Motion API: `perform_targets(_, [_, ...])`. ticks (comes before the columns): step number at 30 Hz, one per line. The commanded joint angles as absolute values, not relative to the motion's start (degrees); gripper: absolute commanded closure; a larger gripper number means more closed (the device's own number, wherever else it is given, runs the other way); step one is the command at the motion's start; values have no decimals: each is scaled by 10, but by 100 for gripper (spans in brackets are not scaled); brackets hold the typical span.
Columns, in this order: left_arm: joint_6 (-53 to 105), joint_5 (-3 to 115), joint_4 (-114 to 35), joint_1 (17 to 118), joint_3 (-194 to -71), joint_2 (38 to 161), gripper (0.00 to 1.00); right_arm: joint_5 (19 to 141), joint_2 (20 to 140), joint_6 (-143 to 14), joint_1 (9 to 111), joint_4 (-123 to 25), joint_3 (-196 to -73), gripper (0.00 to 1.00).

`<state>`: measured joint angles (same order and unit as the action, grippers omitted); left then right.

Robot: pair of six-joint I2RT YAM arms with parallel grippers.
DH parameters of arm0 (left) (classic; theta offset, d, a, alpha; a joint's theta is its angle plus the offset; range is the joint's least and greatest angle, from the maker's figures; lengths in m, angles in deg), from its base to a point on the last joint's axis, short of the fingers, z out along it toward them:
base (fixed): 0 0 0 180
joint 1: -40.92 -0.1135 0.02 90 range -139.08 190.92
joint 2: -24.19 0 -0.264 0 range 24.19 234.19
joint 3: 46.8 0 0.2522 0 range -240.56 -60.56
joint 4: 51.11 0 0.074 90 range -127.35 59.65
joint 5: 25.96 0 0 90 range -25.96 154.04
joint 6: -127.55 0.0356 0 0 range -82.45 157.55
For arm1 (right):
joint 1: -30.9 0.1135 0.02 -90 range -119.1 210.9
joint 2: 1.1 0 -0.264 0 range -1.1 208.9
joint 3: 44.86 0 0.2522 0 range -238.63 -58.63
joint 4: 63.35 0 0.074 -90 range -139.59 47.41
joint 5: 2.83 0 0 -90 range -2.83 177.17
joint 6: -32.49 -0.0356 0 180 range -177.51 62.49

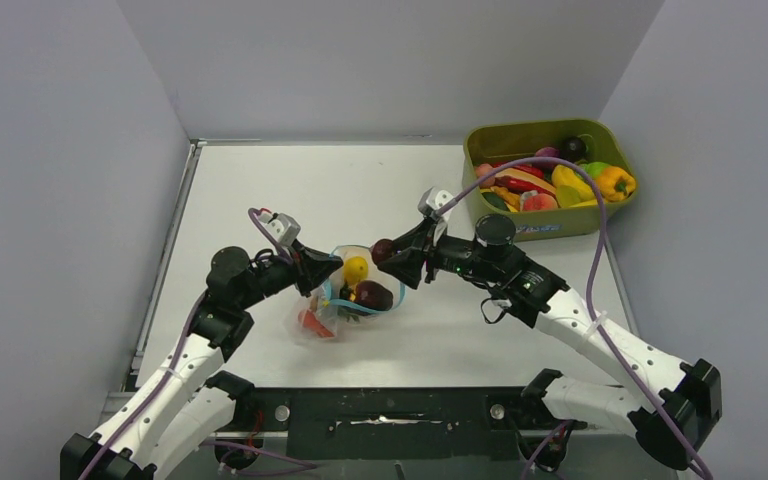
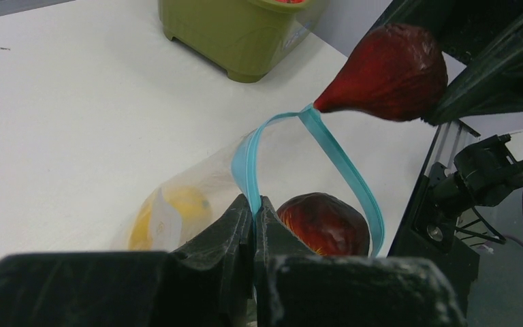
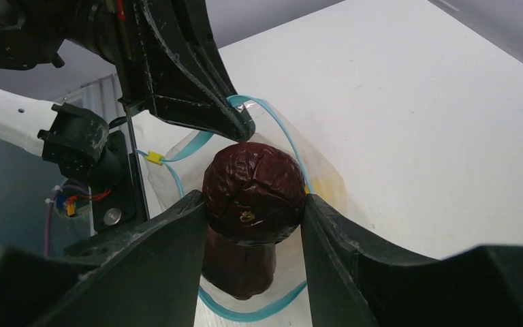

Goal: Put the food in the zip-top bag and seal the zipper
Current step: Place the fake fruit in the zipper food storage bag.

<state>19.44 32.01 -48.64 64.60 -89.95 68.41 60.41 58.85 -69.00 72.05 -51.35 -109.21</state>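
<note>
Right gripper [image 3: 255, 204] clamped on maroon fig [image 3: 252, 180], tip pointing forward. Zip-top bag [image 2: 191, 184] mouth lies just ahead-below, left gripper [image 2: 254, 212] pinching zipper [image 2: 344, 163] to keep it open. Short advance, then release.

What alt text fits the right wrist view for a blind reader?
The right claw grips a dark maroon piece over the open zip-top bag, where another maroon piece lies. The left claw pinches the bag's teal zipper, holding the mouth open.
</note>
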Motion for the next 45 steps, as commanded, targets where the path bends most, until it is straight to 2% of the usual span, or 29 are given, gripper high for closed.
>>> perform_targets(1, [187,306,-531,648,-919,683,100,620,609,-675,749,-555,-1112,53])
perform_targets(15, [184,308,-534,650,-911,674,100,644,676,-648,786,-529,-1137,48])
perform_targets(26, [182,309,-534,650,-908,667,100,687,696,-605,801,-470,-1172,32])
perform_targets(30, [181,309,-536,650,-907,667,100,692,680,-586,811,-464,-1173,30])
perform_targets(33, [180,308,-541,650,-907,669,100,678,663,-559,818,-476,-1161,33])
perform_targets(36, [178,307,-544,650,-910,672,100,659,660,-537,827,-478,-1151,46])
perform_targets(38, [178,306,-543,650,-912,673,100,645,662,-527,834,-479,-1147,50])
perform_targets(45, [174,308,-545,650,-913,671,100,636,689,-498,887,-489,-1147,50])
